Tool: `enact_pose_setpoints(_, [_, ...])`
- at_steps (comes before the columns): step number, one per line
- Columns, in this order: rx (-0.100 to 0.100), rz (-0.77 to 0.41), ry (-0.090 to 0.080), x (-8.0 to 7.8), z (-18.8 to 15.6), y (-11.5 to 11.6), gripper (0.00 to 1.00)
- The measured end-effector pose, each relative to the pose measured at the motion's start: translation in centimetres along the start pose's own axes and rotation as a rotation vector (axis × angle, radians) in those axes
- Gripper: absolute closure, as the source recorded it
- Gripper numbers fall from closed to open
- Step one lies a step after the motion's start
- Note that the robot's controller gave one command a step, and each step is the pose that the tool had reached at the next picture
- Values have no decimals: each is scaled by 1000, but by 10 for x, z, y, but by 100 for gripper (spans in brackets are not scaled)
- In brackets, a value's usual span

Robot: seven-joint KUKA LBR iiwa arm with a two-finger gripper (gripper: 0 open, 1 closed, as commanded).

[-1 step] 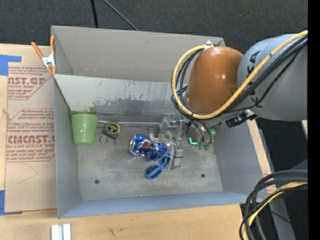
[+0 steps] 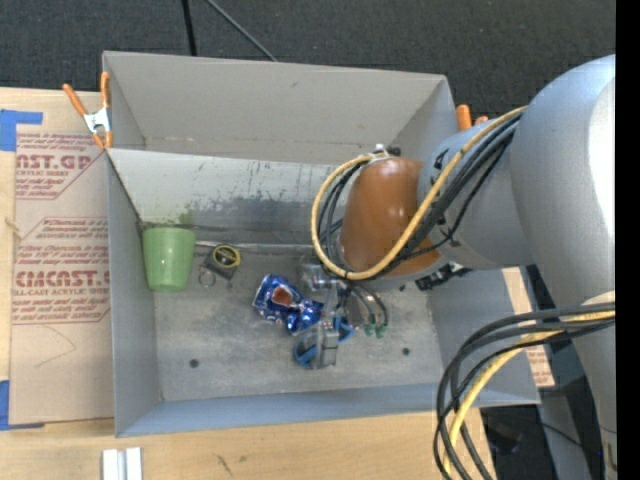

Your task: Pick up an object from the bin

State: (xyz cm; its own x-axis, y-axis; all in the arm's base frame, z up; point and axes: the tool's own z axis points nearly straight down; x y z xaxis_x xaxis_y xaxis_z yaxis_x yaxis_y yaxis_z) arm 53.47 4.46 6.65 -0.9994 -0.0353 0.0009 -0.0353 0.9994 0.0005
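One green cup (image 2: pixel 167 258), one crumpled blue can (image 2: pixel 278 301), one round item (image 2: pixel 226 258); fingers (image 2: pixel 326 330) by can, gap unclear.

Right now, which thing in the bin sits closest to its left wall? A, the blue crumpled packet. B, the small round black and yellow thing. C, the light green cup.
C: the light green cup sits right at the bin's left wall, while the pincer is near the middle, by the blue crumpled packet.
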Motion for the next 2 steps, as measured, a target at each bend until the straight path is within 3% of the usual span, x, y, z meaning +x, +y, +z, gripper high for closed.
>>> enact_pose_setpoints(1, [-1,0,-2,-1,-4,0,100])
enact_pose_setpoints(2, [1,-27,-12,-8,-146,-23,100])
